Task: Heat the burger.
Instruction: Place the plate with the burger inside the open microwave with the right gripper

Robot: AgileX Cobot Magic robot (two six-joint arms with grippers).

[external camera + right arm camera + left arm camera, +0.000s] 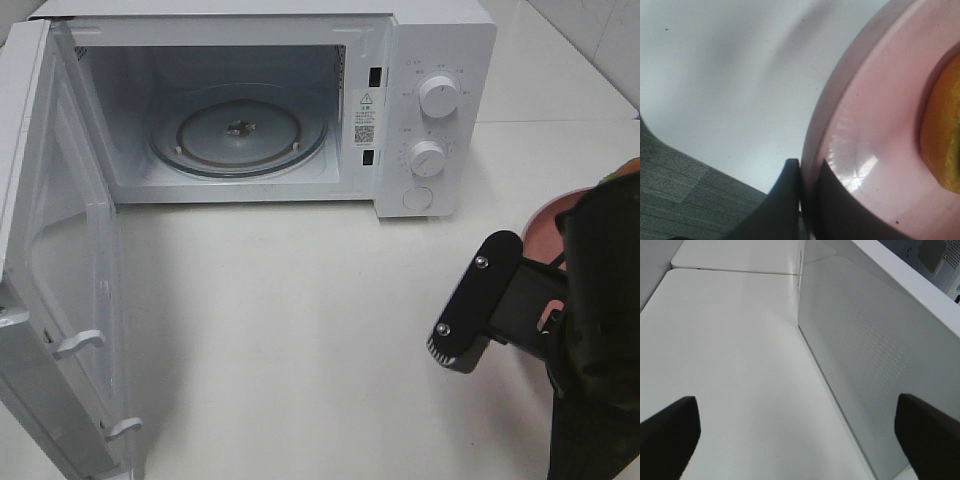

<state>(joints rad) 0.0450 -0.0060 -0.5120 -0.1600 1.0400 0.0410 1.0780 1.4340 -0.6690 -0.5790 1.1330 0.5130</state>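
Note:
In the right wrist view the burger [942,140] shows only as a golden-brown bun edge lying on the pink plate [875,115]. My right gripper [801,172] is shut on the plate's rim, one finger on each side of it. In the exterior view the right arm [600,300] hides most of the plate [545,225] at the right edge of the table, and only a bit of the burger shows there, above the arm. My left gripper [800,430] is open wide with nothing between its fingers [665,435]; it is out of the exterior view.
The white microwave [430,100] stands at the back with its glass turntable [238,130] bare. Its door [50,260] is swung fully open to the left. The left wrist view looks along the door's outer face [865,355] and the white table [730,350].

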